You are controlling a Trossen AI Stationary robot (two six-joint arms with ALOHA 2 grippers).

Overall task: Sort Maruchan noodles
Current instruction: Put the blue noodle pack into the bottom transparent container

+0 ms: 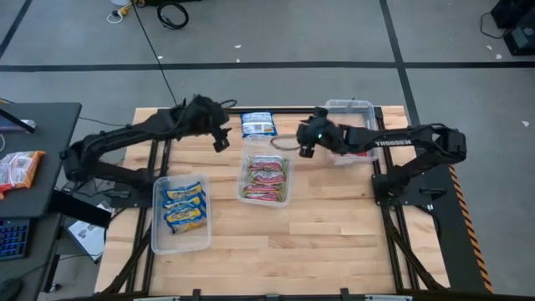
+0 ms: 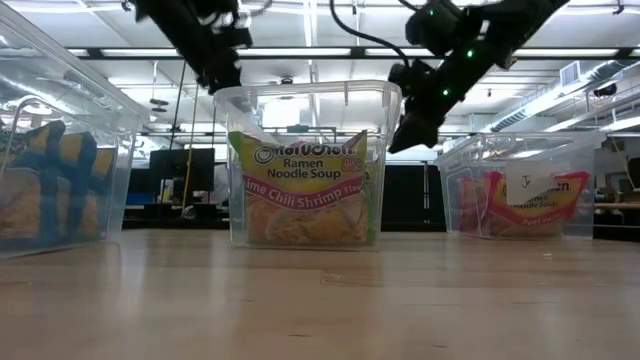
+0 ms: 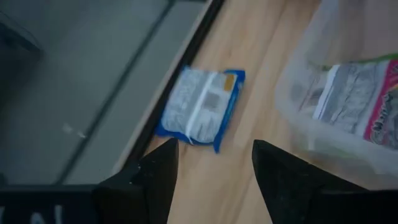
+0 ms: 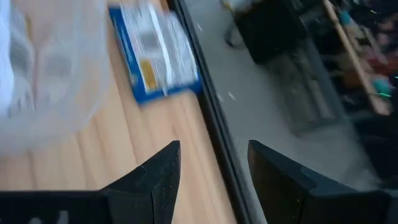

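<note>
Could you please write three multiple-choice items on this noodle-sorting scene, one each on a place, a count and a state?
1. Where does the loose blue packet lie?
A. In the middle tub
B. On the bare table at its far edge, beyond the middle tub
C. On the floor

2. How many clear tubs stand on the table?
A. Three
B. Two
C. Five

3. How does the left gripper stand?
A. Shut on a packet
B. Open, holding nothing
C. Shut and empty

Answers:
1. B, the high view shows it on wood just past the middle tub.
2. A, the left tub, the middle tub and the right tub show from above.
3. B, the left wrist view shows its fingers apart with only table between them. The right gripper is also open.
</note>
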